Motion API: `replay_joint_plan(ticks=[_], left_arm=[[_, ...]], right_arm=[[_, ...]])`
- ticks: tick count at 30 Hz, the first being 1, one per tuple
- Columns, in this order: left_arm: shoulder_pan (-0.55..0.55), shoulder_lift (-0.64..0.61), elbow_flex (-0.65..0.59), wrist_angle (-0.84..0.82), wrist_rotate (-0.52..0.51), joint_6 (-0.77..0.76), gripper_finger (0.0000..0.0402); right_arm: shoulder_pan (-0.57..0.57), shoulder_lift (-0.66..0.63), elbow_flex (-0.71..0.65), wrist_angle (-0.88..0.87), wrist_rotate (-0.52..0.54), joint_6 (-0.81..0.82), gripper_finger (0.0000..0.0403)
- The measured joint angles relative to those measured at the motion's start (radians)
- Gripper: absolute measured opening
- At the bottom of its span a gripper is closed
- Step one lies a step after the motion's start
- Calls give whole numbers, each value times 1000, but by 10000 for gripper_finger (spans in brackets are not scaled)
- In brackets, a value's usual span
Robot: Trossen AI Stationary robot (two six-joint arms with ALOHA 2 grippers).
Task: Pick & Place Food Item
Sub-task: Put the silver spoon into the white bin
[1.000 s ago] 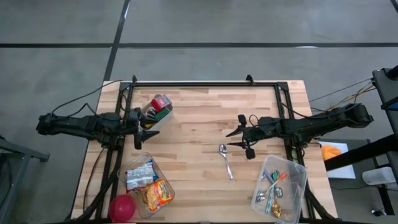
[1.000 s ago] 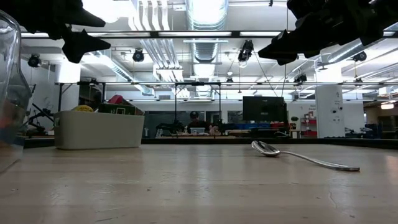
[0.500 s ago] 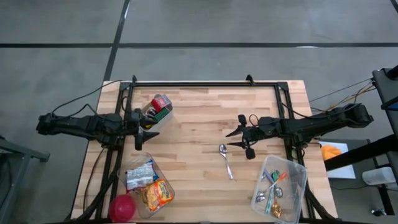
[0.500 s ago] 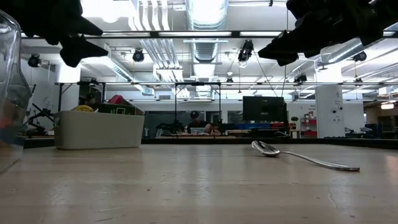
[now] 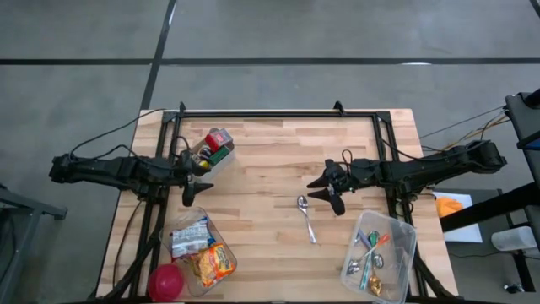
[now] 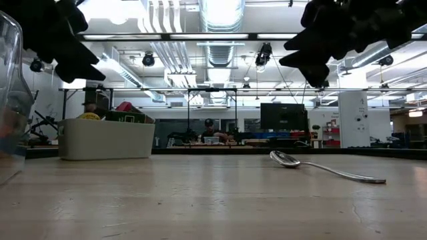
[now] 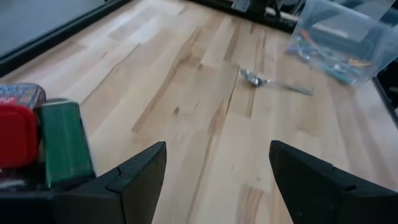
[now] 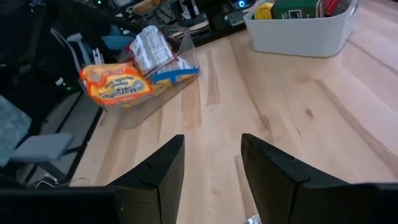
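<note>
Food packets lie in a clear container (image 5: pixel 201 252) at the near left: an orange packet (image 8: pixel 117 83) and a white packet (image 8: pixel 151 45). At the far left stands a white bin (image 5: pixel 213 149) that holds a green box (image 7: pixel 64 143) and a red item (image 7: pixel 15 134). My left gripper (image 5: pixel 201 179) hangs open above the table beside this bin, tipped downward, with nothing between its fingers (image 7: pixel 217 147). Above the table's middle right my right gripper (image 5: pixel 319 187) is open and holds nothing; its wrist view (image 8: pixel 212 140) looks toward the packets.
A metal spoon (image 5: pixel 305 216) lies on the wood just near of my right gripper. At the near right stands a clear container with cutlery (image 5: pixel 380 250). A red round thing (image 5: pixel 166 281) sits at the near left corner. Bare wood lies between the two arms.
My left gripper has tipped downward and sunk a little beside the white bin. My right gripper has rolled about its own axis while staying in place. Both stay open, and nothing on the table has moved.
</note>
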Motion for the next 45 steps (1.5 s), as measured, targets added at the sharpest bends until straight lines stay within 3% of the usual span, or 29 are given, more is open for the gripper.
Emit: replay_joint_plan(ticks=[9,15,22,33,45], left_arm=[[0,0,0,-20,0,0,285],[0,0,0,-20,0,0,285],[0,-1,-1,-20,0,-1,285],[0,0,-1,-21,0,-1,285],[0,0,-1,-26,0,-1,285]], right_arm=[[-1,1,0,-14,82,143,157],[-7,36,13,-155,102,330,157],[-9,175,149,-429,82,307,157],[-13,454,406,-695,77,162,157],[-93,596,511,-755,-53,85,157]])
